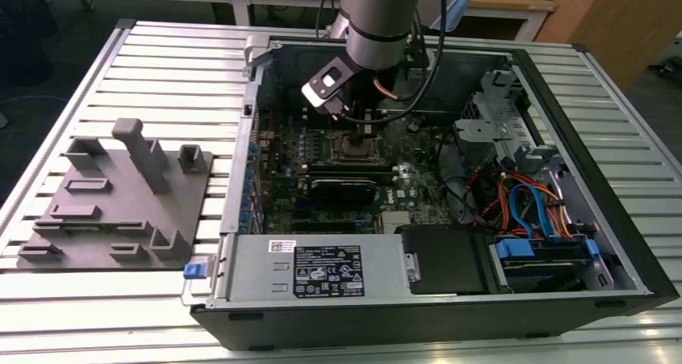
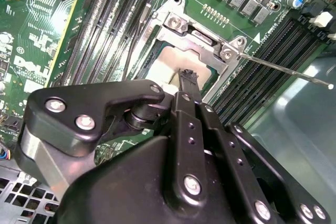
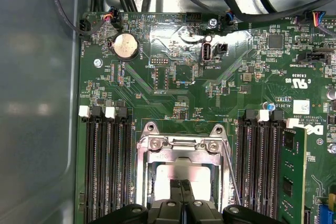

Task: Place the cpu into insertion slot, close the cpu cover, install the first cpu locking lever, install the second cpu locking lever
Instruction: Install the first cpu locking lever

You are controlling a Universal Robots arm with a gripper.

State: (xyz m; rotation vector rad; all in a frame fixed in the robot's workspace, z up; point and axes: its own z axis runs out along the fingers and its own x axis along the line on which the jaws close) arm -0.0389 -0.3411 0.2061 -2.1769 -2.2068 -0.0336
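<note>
In the exterior view my gripper (image 1: 362, 123) hangs inside the open computer case, just above the insertion slot (image 1: 355, 148) on the green board. In both wrist views the silver-grey cpu (image 3: 167, 174) (image 2: 167, 60) lies in the slot. The silver cpu cover (image 3: 184, 153) (image 2: 148, 35) lies flat around it, its window showing the chip's top. My gripper (image 3: 181, 184) (image 2: 188, 75) is shut with nothing between its fingers, the tips at or just over the chip's top. One thin locking lever (image 2: 286, 71) (image 3: 231, 174) juts out from the socket's edge.
Long black memory slots (image 3: 107, 166) flank the socket, one holding a stick (image 3: 294, 177). The case walls (image 1: 255, 100) close in around the board. A power supply (image 1: 309, 272) and blue and orange cables (image 1: 522, 204) sit nearer the front. A grey fixture block (image 1: 117, 196) lies on the table at the exterior view's left.
</note>
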